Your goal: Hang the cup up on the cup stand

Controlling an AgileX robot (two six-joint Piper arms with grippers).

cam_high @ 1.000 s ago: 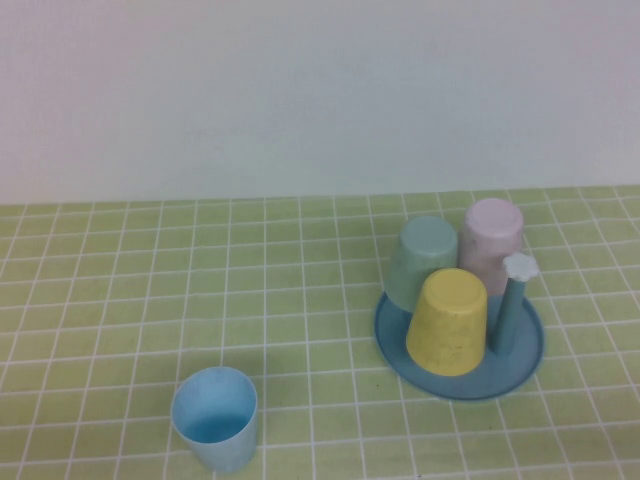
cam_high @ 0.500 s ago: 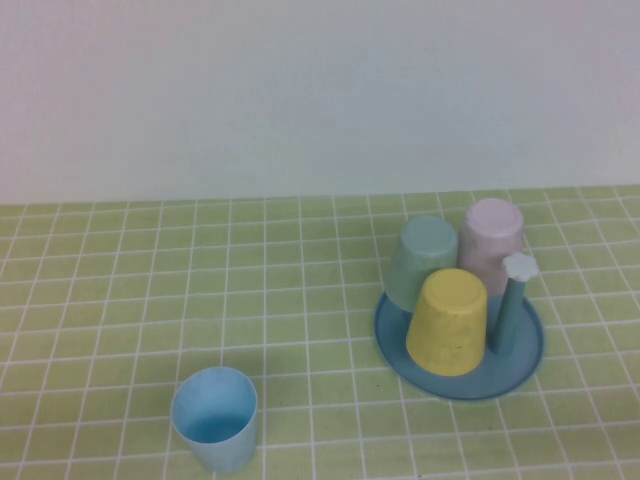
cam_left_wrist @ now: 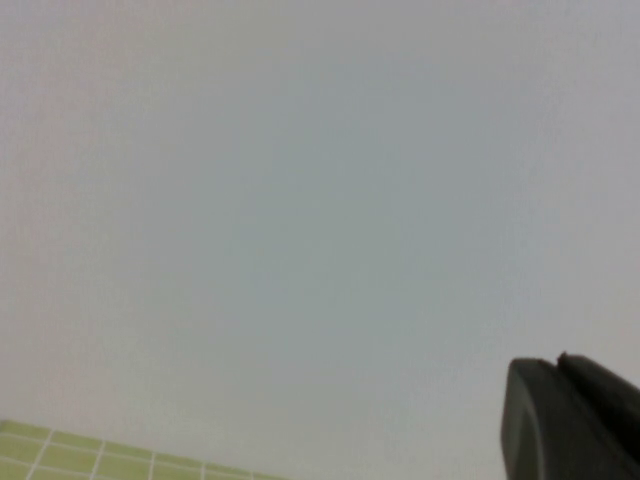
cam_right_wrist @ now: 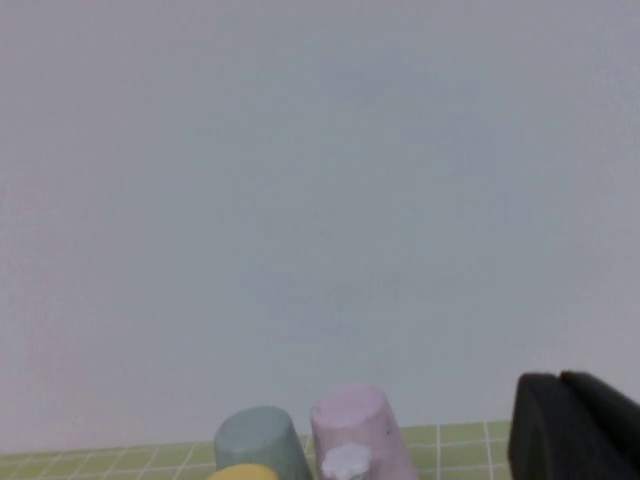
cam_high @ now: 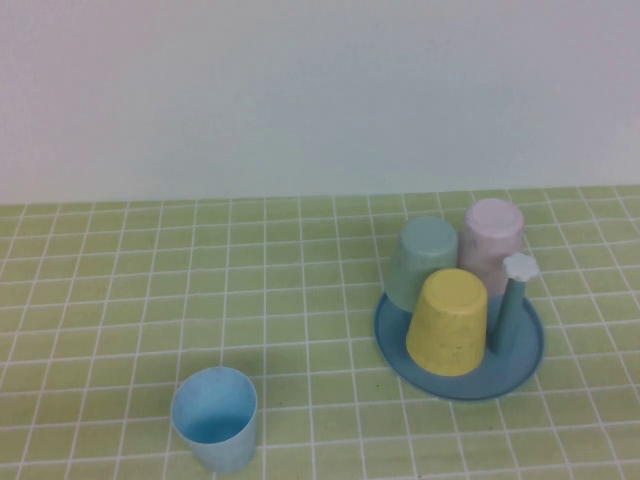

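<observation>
The light sky-blue cup [cam_high: 214,418] stands upright, mouth up, on the green tiled table at the front left. The cup stand [cam_high: 515,362], a round blue base, sits at the right, with a teal peg tipped by a white flower knob [cam_high: 519,266] at its right side. Teal-green, pink and yellow cups sit upside down on it. Neither gripper shows in the high view. My left gripper [cam_left_wrist: 558,362] shows only as dark fingers pressed together, facing the wall. My right gripper [cam_right_wrist: 558,378] looks the same, shut and empty, with the stand's cups low in its view.
The teal-green cup [cam_high: 424,262], pink cup [cam_high: 490,243] and yellow cup [cam_high: 448,322] cover the stand's back and front-left pegs. A plain pale wall runs behind the table. Open green tiles lie between the blue cup and the stand.
</observation>
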